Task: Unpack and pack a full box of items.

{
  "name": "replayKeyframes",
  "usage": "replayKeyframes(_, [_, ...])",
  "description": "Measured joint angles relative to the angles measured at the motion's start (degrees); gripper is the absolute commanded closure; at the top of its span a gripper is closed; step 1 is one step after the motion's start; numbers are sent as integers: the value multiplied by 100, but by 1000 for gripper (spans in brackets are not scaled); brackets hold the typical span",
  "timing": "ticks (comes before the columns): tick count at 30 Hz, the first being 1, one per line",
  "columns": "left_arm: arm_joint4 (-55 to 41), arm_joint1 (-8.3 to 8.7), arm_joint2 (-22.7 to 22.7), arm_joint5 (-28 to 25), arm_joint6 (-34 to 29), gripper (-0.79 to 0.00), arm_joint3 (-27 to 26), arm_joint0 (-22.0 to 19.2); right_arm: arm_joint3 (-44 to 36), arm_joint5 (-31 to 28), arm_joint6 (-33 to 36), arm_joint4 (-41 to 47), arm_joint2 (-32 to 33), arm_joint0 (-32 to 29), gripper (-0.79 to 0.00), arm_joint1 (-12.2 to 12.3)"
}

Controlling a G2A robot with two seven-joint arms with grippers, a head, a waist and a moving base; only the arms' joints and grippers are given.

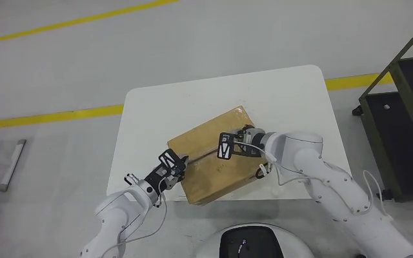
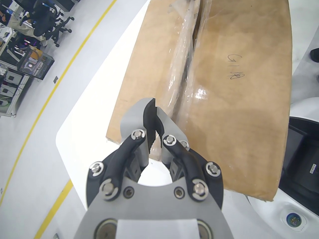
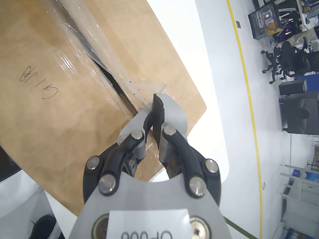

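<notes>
Now the right gripper [image 3: 152, 115], pinching the clear tape [image 3: 154, 87], sits over one end of the cardboard box [image 3: 62, 130]; its seam [image 3: 104, 73] runs lengthwise away toward the closed left gripper [image 2: 152, 120].

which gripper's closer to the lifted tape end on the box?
Right. The right gripper is right at the lifted tape end and appears to pinch it. The left gripper sits at the opposite end of the box seam.

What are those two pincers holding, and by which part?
Right pincer pinches the loose end of the clear tape on the cardboard box. Left pincer is shut by the seam; hold unclear.
</notes>
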Motion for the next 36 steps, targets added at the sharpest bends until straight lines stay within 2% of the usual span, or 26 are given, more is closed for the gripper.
replayKeyframes(10, [177,-18,169,-195,-146,0,80,-76,108,13,-82,-36,-24,13,0,4])
replayKeyframes(17, [234,-52,331,-137,-431,0,184,-227,124,-7,-81,-39,-34,25,0,8])
replayKeyframes(19, [230,-61,371,-145,-501,0,195,-260,120,-14,-75,-41,-32,20,-206,11])
replayKeyframes(20, [227,-64,383,-155,-518,0,198,-271,113,-16,-70,-41,-28,17,-336,12])
replayKeyframes(21, [221,-67,392,-166,-532,0,202,-282,100,-15,-69,-36,-18,12,-585,15])
replayKeyframes(22, [217,-69,395,-171,-539,0,205,-289,86,-7,-70,-29,-4,9,-733,17])
replayKeyframes(23, [217,-71,397,-173,-544,0,207,-295,66,7,-79,-19,15,6,-785,19])
replayKeyframes(36, [243,-83,376,-265,-464,0,169,-286,-684,90,150,111,909,-402,-785,178])
